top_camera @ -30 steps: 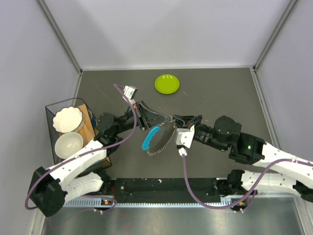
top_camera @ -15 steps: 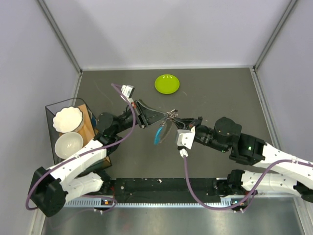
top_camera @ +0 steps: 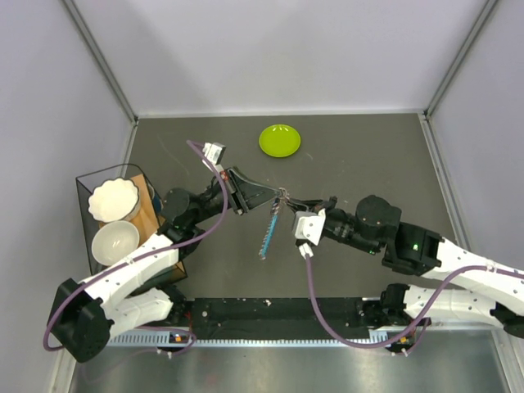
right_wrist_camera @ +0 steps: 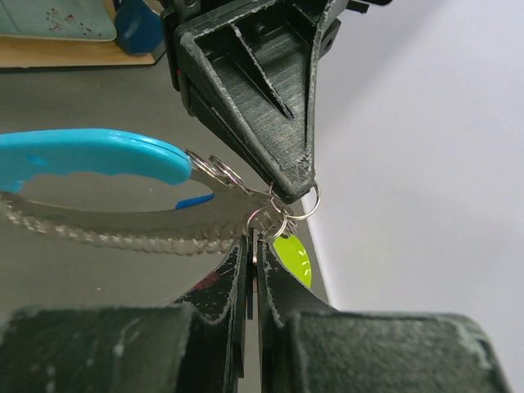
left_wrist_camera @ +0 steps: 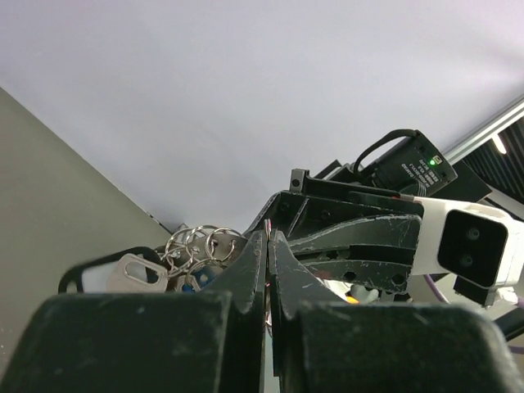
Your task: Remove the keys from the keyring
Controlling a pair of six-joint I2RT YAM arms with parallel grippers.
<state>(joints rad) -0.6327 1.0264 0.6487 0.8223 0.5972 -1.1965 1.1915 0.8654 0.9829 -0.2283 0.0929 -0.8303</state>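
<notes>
Over by the left wall, seen from above: a dark box (top_camera: pixel 82 190) with two white bowls (top_camera: pixel 113 198) inside, one behind the other. At the back of the table (top_camera: pixel 368 155), a green plate (top_camera: pixel 279 140). Mid-table, left gripper (top_camera: pixel 278 194) and right gripper (top_camera: pixel 286 199) tip to tip, both pinched tight on the top of the keyring (top_camera: pixel 267 231). Hanging down thin and straight now, edge on; a second ago spread wide like a loop. From the left wrist: fingers (left_wrist_camera: pixel 250 262) squeezed almost shut, little rings (left_wrist_camera: pixel 196 241) and keys (left_wrist_camera: pixel 135 274) bunched just to the left. From the right wrist: fingers closed on the small rings, blue piece (right_wrist_camera: pixel 90 151) and bead chain (right_wrist_camera: pixel 123 233) stretching left, left gripper's tip touching one ring.
</notes>
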